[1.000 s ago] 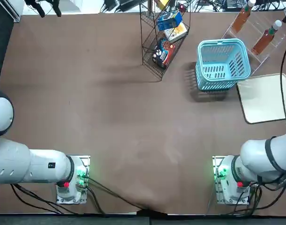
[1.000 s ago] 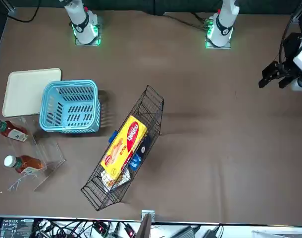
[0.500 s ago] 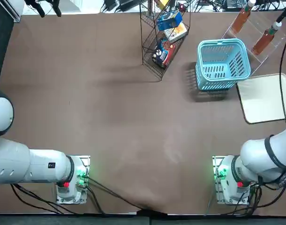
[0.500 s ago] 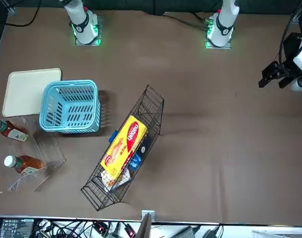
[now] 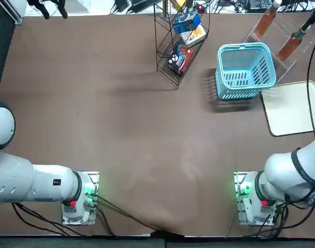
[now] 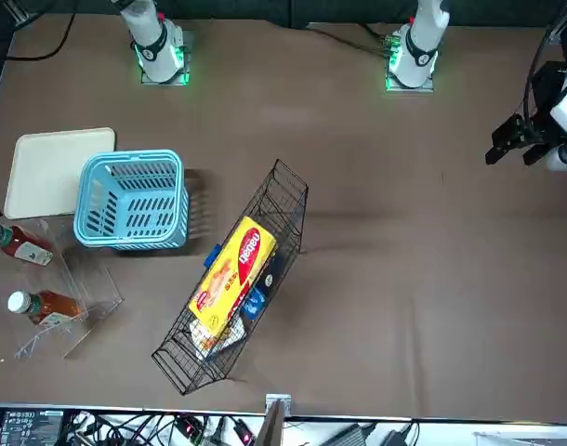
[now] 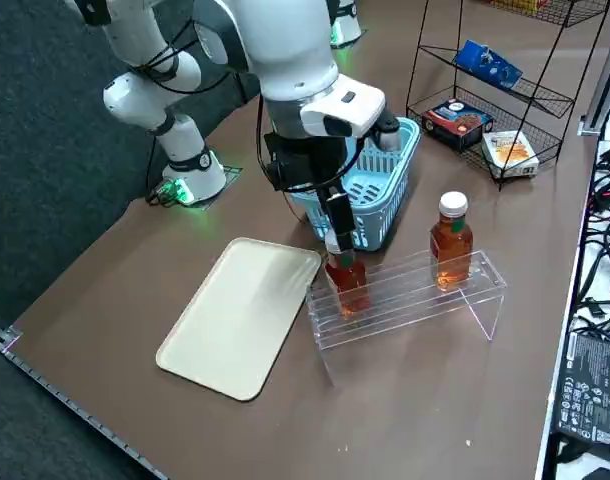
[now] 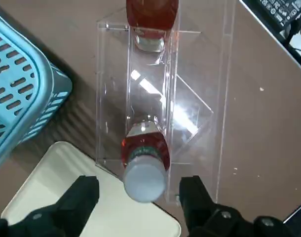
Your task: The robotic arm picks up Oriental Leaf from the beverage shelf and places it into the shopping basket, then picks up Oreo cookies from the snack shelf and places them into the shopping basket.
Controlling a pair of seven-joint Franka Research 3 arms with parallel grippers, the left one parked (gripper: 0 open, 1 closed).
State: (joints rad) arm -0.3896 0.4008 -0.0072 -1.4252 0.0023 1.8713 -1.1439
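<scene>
Currently, the right gripper (image 8: 140, 192) holds its fingers spread, aligned with the white cap of one tea bottle (image 8: 146, 168). This bottle stands upright on the clear acrylic stand (image 7: 405, 303).

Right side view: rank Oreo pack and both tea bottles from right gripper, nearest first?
1. Basket-side tea bottle, on the clear stand, right at the open right gripper
2. Other tea bottle, same stand
3. Oreo pack, on the black rack

Two bottles (image 7: 451, 245), one basket (image 7: 377, 190), two shelves (image 7: 405, 303)
</scene>
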